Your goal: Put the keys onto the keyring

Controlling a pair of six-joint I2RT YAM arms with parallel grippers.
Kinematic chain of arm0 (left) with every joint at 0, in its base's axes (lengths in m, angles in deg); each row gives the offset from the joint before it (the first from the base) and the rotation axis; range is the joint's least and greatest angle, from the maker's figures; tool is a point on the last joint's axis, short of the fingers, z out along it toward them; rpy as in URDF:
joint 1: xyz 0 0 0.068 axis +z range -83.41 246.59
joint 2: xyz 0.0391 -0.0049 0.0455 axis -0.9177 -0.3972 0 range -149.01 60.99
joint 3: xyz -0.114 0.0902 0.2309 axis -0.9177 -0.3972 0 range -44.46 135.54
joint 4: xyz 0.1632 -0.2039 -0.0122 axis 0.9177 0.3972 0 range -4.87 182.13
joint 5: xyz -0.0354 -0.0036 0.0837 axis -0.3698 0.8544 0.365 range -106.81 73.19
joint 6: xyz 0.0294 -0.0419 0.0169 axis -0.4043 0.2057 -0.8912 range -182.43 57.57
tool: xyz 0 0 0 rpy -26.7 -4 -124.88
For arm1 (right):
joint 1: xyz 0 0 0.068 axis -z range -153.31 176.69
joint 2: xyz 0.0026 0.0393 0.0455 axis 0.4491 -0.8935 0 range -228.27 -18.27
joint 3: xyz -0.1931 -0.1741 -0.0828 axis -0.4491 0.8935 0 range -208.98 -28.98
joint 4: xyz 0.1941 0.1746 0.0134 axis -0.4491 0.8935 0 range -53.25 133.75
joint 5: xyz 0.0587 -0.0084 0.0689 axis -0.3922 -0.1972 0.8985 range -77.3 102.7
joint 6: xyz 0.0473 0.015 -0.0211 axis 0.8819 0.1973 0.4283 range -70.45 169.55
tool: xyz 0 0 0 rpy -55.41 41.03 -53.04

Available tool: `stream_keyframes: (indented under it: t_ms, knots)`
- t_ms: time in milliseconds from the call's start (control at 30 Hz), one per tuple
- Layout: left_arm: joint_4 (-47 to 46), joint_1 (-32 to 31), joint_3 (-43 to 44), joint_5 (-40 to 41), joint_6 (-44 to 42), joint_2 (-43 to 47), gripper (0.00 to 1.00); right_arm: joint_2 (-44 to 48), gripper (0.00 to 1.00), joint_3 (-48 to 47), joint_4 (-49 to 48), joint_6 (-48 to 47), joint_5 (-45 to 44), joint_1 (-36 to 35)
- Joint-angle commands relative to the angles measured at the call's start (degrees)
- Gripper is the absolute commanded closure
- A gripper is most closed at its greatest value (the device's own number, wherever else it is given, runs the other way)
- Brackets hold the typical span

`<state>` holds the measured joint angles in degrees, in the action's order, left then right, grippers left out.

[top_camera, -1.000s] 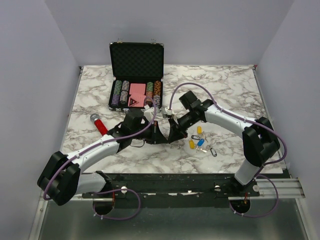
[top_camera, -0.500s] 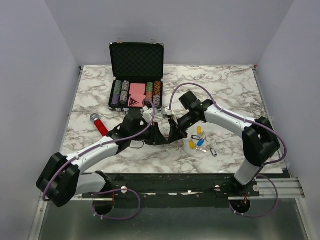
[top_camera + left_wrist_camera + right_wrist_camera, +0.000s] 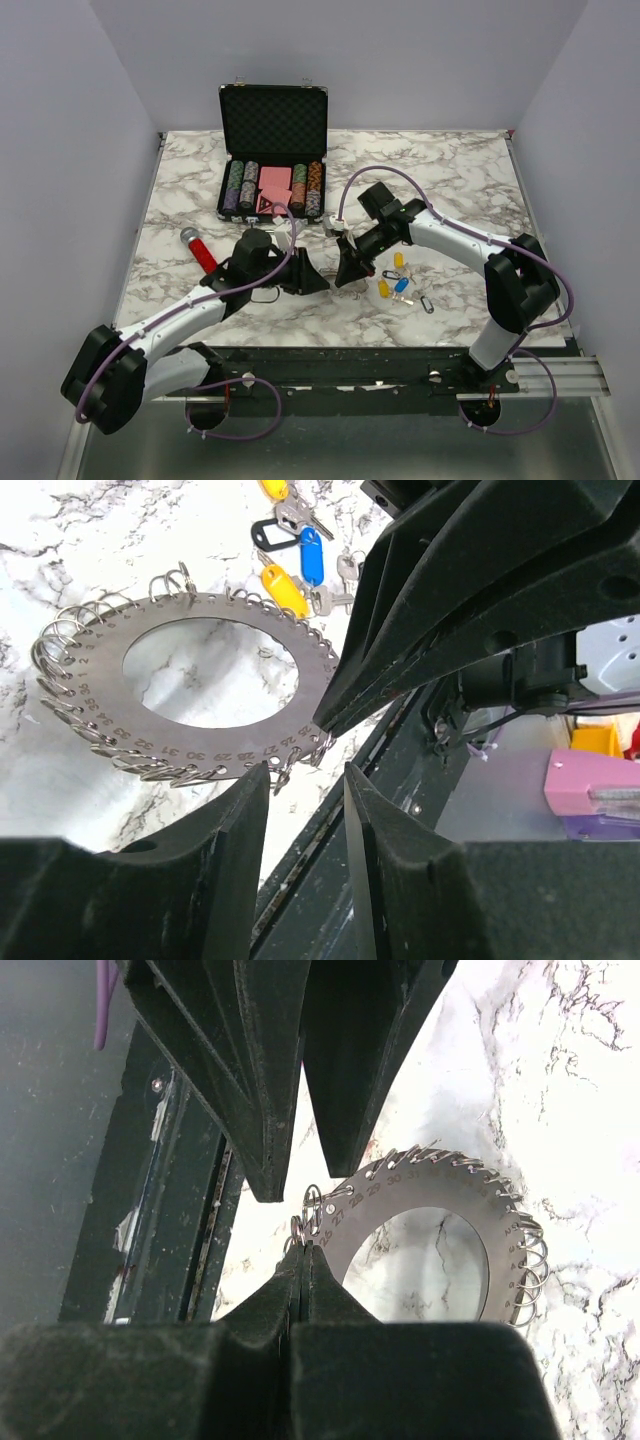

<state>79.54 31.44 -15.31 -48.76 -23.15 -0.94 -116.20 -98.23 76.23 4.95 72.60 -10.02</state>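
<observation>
The keyring (image 3: 95, 680) is a flat grey numbered disc fringed with small split rings, held well above the marble. It also shows in the right wrist view (image 3: 430, 1188). My right gripper (image 3: 305, 1250) is shut on the disc's edge near numbers 26 and 27, and in the top view it (image 3: 345, 272) hides the ring. My left gripper (image 3: 306, 772) is open and empty, its tips just short of the ring's near edge; it sits left of the right gripper in the top view (image 3: 312, 280). The keys (image 3: 395, 280), yellow, blue and black, lie right of the grippers, with one yellow key (image 3: 285, 590) beyond the ring.
An open black case (image 3: 272, 110) of poker chips stands at the back. A red-handled tool (image 3: 200, 250) lies at the left. A small black loop (image 3: 427, 303) lies right of the keys. The table's front edge (image 3: 330, 345) is close below the grippers.
My left arm has drawn back to the left, a little away from the right gripper. The right gripper has stayed in place, shut on the keyring.
</observation>
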Motion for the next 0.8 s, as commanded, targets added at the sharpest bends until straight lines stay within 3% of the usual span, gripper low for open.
stream_keyframes:
  t_ms: [0,233,767]
  knots:
    - [-6.3,0.3,-2.8,-1.6,-5.4,0.8,0.57,-0.5,0.99,0.6,-1.0,0.0,2.2,-0.2]
    - [-21.2,-1.1,-8.2,-1.6,-10.8,2.1,0.58,-0.3,0.99,0.6,-1.1,0.1,3.0,-0.1]
    - [-23.0,-4.0,-6.3,-1.7,-13.7,-3.3,0.67,0.0,0.99,0.6,-1.1,0.2,3.7,0.1]
